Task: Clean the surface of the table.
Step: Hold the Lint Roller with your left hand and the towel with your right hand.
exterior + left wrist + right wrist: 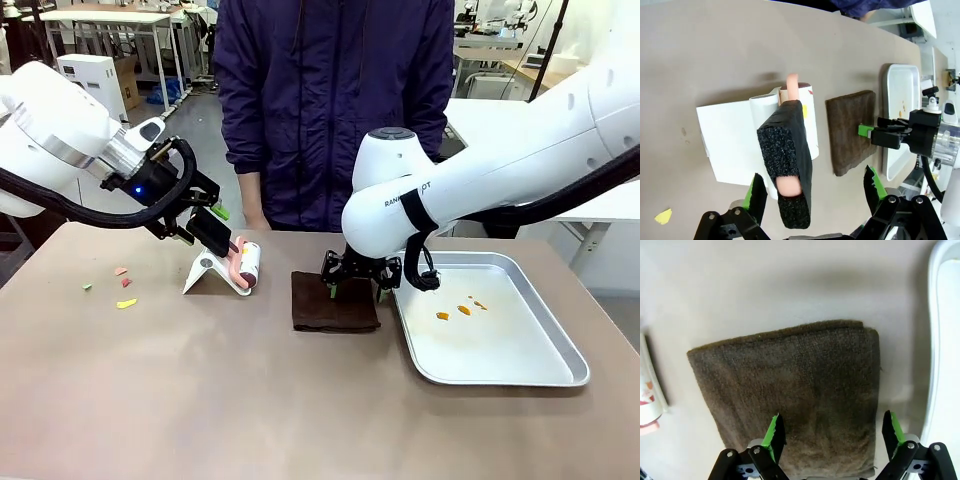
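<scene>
Roughly: the counter (200, 400) ran long axis left-right across the front view, wide edge toward the robot, filling the lower frame. Top was matte brownish-taupe, smooth and plain. Small scraps (126, 303) (yellow, pink, orange, green) lay on its left part. Left pincer (813, 182) was wide open, fingers either side of the black foam handle of a lint roller (248, 264), gripping nothing. Roller leaned on a white stand (730, 140), left of centre. Right pincer (832, 432) was also wide open and empty, hanging just above a folded brown cloth (790, 380) at mid-counter. Metal tray (540, 375) sat just right of the cloth with a few orange bits (463, 310) inside. A person (335, 110) in a dark jacket stood at the far side.
</scene>
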Controlling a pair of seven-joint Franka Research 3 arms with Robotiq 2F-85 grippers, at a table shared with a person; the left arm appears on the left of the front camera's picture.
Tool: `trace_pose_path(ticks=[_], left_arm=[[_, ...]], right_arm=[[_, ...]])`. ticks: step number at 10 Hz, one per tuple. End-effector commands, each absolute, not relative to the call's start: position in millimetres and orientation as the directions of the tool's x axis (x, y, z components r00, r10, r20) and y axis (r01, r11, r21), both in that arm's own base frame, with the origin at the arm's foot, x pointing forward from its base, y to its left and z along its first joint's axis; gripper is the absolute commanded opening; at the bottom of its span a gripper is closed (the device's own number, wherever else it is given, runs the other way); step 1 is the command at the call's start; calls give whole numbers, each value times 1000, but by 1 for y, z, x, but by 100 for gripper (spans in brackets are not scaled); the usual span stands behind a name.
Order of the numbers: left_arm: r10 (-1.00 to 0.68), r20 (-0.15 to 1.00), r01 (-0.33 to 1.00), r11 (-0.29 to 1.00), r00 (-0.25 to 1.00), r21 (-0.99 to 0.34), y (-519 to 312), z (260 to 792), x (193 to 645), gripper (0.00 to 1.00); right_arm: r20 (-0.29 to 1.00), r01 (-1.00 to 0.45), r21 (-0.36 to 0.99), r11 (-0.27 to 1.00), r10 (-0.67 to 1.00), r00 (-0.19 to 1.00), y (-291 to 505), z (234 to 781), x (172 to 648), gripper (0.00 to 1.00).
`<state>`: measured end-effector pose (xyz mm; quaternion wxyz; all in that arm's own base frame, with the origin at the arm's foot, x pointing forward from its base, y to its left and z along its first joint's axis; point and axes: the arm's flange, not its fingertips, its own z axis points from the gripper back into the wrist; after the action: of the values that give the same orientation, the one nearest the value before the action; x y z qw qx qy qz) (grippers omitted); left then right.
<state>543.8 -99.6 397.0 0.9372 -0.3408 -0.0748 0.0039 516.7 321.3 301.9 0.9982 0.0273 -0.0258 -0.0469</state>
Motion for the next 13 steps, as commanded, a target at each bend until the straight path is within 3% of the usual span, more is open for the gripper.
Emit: trace_pose_path(ticks=[1,2,3,4,5,6,7,9,13], left_arm=[[54,125,38,772,991,-635,-100,398,548,100],[52,126,40,772,991,-635,-99,398,548,100],[57,135,42,773,989,-633,-99,398,548,74],[55,130,41,773,990,-633,-99,398,548,40],[53,137,47,772,989,-634,-99,399,548,14],[53,139,48,772,989,-633,-99,399,548,0],[56,138,44,774,989,-632,-99,399,549,0],[57,141,45,774,988,-632,-100,399,548,4],[55,148,50,779,988,-625,-99,400,548,0]], right_arm=[[18,94,77,993,-96,995,325,302,521,100],[15,93,74,993,-94,995,325,300,522,100],[4,99,71,992,-100,995,324,298,523,41],[-4,103,72,992,-103,995,323,297,523,40],[-2,104,80,991,-104,995,322,296,523,0],[0,101,88,991,-102,995,322,296,523,38],[-1,95,92,991,-96,995,323,297,522,0],[6,85,85,993,-86,996,324,297,522,0],[-5,83,82,993,-83,997,323,296,521,0]])
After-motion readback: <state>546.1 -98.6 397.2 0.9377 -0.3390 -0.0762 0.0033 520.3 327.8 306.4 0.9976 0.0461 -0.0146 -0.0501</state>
